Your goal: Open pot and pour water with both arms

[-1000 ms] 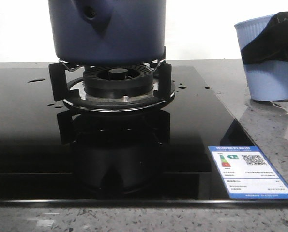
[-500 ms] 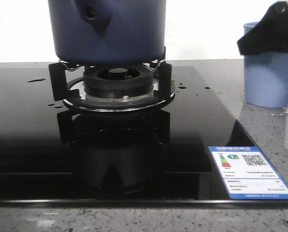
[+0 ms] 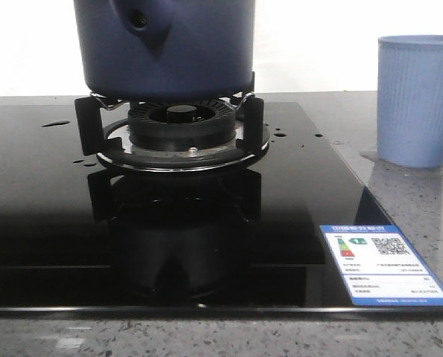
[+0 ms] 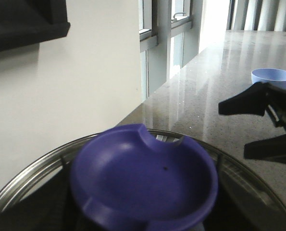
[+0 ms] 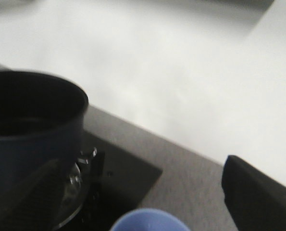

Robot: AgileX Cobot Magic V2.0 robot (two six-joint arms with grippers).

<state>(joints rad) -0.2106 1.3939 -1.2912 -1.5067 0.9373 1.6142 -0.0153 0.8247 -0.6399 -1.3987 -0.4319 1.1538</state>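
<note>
Pot open on burner, lid in left gripper; cup set down on desk.

The pot sits on the burner grate of the black hob, mouth uncovered in the right wrist view. Left wrist view shows a glass lid with a blue knob close under the camera, apparently held; the left jaws themselves are hidden, state cannot be told. Right gripper hovers above the light blue cup, jaws spread, nothing between them. Water lies as droplets on the hob and a puddle at the cup's base. Judgement: pouring looks done. Next: withdraw without knocking the cup. Energy label sits at the hob's near corner.
</note>
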